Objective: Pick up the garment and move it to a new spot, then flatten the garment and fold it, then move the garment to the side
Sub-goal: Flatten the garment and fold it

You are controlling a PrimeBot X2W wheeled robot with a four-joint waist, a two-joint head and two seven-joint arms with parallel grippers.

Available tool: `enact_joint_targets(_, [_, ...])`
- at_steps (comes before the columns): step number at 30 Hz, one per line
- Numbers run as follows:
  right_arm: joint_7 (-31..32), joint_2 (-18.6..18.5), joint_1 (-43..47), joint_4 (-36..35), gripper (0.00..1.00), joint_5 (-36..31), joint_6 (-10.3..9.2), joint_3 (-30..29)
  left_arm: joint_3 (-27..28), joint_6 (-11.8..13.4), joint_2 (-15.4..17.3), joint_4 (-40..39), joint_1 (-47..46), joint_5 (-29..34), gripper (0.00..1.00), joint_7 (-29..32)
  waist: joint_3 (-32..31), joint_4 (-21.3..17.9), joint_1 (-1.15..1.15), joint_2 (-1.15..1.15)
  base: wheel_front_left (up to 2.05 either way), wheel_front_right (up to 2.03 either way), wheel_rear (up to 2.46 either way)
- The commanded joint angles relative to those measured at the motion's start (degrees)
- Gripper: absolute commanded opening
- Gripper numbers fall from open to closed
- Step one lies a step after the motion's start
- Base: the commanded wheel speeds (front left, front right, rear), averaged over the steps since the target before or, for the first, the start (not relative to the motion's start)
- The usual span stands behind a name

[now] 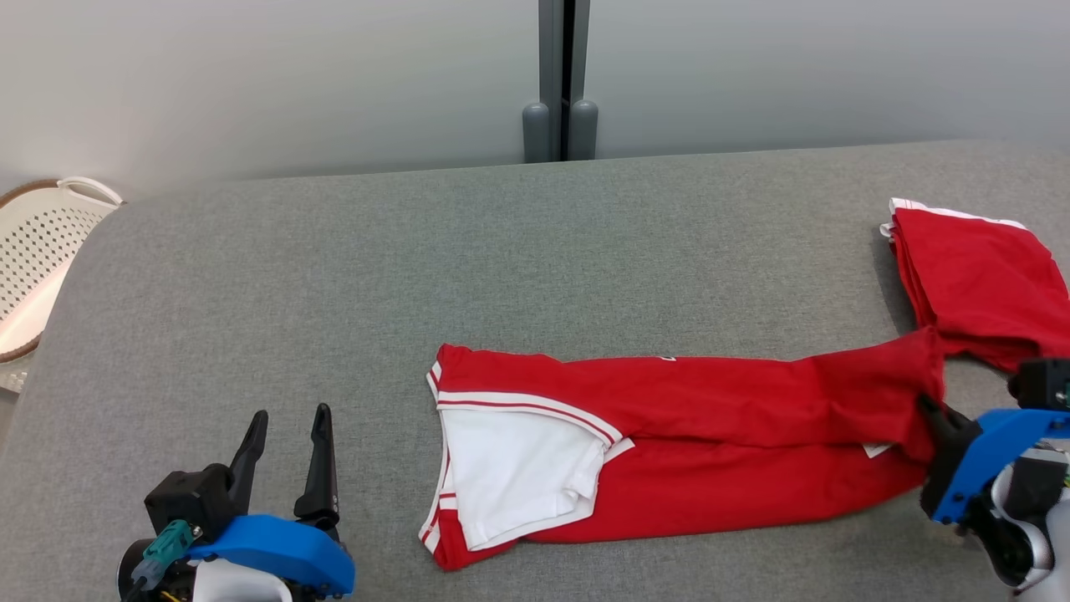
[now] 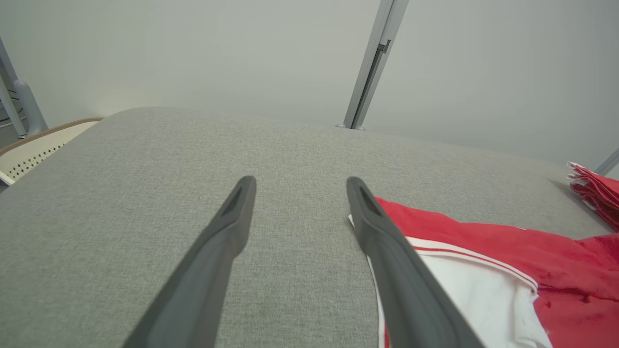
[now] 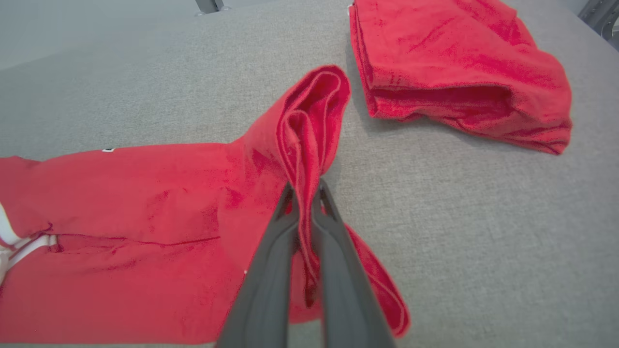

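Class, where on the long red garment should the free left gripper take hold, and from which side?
On the garment, the striped left edge, approached from the left: it lies flat, nearest the open left gripper, opposite the end the right gripper pinches.

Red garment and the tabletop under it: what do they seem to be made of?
Red garment: soft knit cloth, probably cotton or a blend, matte; it bunches in limp folds where the right claw pinches it. Tabletop: grey woven fabric cover, matte, with a fine weave grain up close.
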Motion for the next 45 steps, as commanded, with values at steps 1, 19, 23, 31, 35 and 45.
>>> enact_joint_targets(1, [0.2, 0.4, 0.7, -1.1, 0.00, 0.7, 0.01, 0.3, 0.1, 0.4, -0.1, 0.2, -0.5, 0.3, 1.00, -0.5, 0.0, 0.1, 0.00, -0.01, 0.00, 0.00, 0.00])
enact_joint_targets(19, [8.6, 11.9, 2.2, -22.0, 0.00, 11.0, 0.02, 16.6, -1.8, -0.4, -1.2, 1.7, -2.7, 0.6, 1.00, -1.0, 2.3, 5.8, 0.00, -0.01, 0.00, 0.00, 0.00])
enact_joint_targets(23, [6.4, 13.2, -0.8, -17.5, 0.00, 13.0, 0.02, 19.2, -2.3, -0.8, -1.9, 2.2, -4.0, 0.6, 1.00, -1.2, 3.6, 7.8, 0.00, -0.01, 0.00, 0.00, 0.00])
enact_joint_targets(31, [0.8, 13.3, -6.8, -6.9, 0.00, 21.0, 0.03, 26.4, -3.9, -2.0, -4.0, 4.5, -6.5, 1.0, 1.00, -2.1, 4.7, 11.8, 0.00, -0.01, 0.00, 0.00, 0.00])
enact_joint_targets(35, [-2.3, 13.3, -9.8, -1.0, 0.00, 23.3, 0.03, 29.1, -4.2, -2.6, -4.5, 6.0, -7.1, 0.8, 1.00, -2.6, 4.7, 12.9, 0.00, -0.01, 0.00, 0.00, 0.00])
enact_joint_targets(45, [-8.7, 13.4, -15.6, 9.1, 1.00, 29.5, 0.02, 37.1, -4.5, -3.2, -5.1, 8.4, -7.4, 0.7, 1.00, -3.3, 3.9, 13.5, 0.00, -0.01, 0.00, 0.00, 0.00])
